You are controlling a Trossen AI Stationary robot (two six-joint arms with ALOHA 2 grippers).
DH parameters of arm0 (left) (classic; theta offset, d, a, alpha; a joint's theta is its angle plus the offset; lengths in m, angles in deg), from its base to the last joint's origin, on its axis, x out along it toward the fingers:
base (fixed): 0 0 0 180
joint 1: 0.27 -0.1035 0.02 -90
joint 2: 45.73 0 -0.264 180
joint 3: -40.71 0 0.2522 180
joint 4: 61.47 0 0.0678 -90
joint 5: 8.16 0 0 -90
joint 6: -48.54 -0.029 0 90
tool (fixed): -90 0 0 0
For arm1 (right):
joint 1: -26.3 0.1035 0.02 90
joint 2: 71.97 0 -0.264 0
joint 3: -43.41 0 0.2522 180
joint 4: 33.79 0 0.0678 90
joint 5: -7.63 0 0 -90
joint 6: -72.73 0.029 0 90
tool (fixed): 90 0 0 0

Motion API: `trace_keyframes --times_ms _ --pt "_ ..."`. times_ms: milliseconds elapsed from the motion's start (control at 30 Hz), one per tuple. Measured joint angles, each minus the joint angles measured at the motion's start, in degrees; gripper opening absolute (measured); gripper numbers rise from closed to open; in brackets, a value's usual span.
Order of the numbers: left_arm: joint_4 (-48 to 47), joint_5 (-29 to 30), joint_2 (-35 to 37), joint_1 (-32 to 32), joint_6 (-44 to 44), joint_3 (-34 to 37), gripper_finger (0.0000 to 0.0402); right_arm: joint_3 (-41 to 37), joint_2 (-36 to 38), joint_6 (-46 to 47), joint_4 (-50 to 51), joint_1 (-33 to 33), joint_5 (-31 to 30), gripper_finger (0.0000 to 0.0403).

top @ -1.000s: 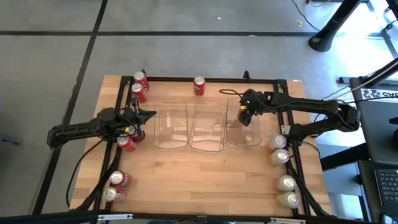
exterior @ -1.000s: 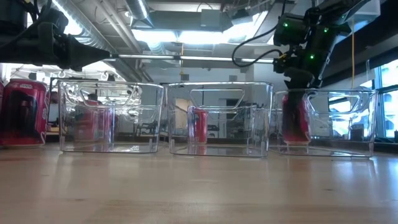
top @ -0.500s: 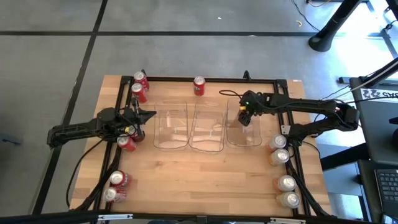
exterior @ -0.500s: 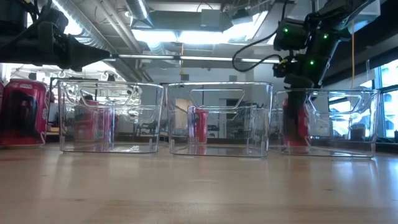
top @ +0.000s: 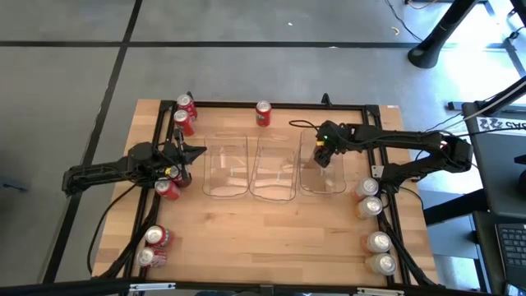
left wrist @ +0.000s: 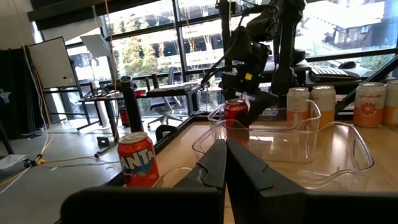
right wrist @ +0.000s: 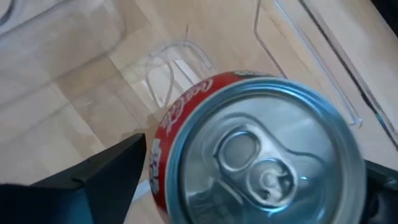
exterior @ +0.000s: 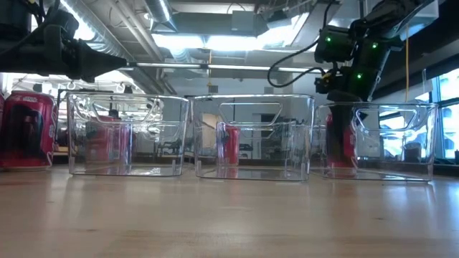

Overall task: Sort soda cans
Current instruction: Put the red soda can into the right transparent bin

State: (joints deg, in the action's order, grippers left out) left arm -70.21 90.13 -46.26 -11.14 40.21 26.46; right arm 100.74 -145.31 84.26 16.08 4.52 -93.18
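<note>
A red soda can (exterior: 341, 143) stands upright on the floor of the right clear bin (top: 333, 182). Its silver top (right wrist: 261, 155) fills the right wrist view. My right gripper (exterior: 346, 94) hovers open just above it, one finger (right wrist: 106, 174) on each side of the can, apart from it. My left gripper (top: 197, 150) is shut and waits left of the left bin (top: 226, 171), holding nothing. Other red cans stand at the far left (top: 182, 122), the far edge (top: 263, 113), under my left arm (top: 168, 188) and at the near left (top: 156, 238). Pale cans (top: 371, 207) stand along the right edge.
Three clear bins sit side by side mid-table; the middle bin (top: 273, 171) and the left one hold nothing. A black frame (top: 164, 105) borders the tabletop. Bare wood (top: 271, 238) lies between the bins and the near edge.
My right gripper has come down a little over the red can in the right bin and opened wider. The can has stayed upright on the bin floor.
</note>
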Motion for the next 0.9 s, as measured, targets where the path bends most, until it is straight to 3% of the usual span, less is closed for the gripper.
trace_keyframes --times_ms 233,600,733,900 --pt "0.1 0.0 0.0 0.0 1.4 0.0 0.0 5.2 0.0 -1.8 3.5 0.0 0.0 0.0357" --pt "2.6 1.8 0.0 0.0 2.3 0.0 0.0005 14.0 0.1 -4.9 8.0 0.0 -0.1 0.0358" --pt "3.6 3.7 0.0 0.0 3.7 -0.2 0.0051 14.0 0.1 -6.9 5.1 0.0 0.0 0.0358" --pt "3.9 6.4 0.0 0.0 3.9 -1.8 0.015 11.9 0.1 -11.0 -5.8 0.0 2.0 0.0358"
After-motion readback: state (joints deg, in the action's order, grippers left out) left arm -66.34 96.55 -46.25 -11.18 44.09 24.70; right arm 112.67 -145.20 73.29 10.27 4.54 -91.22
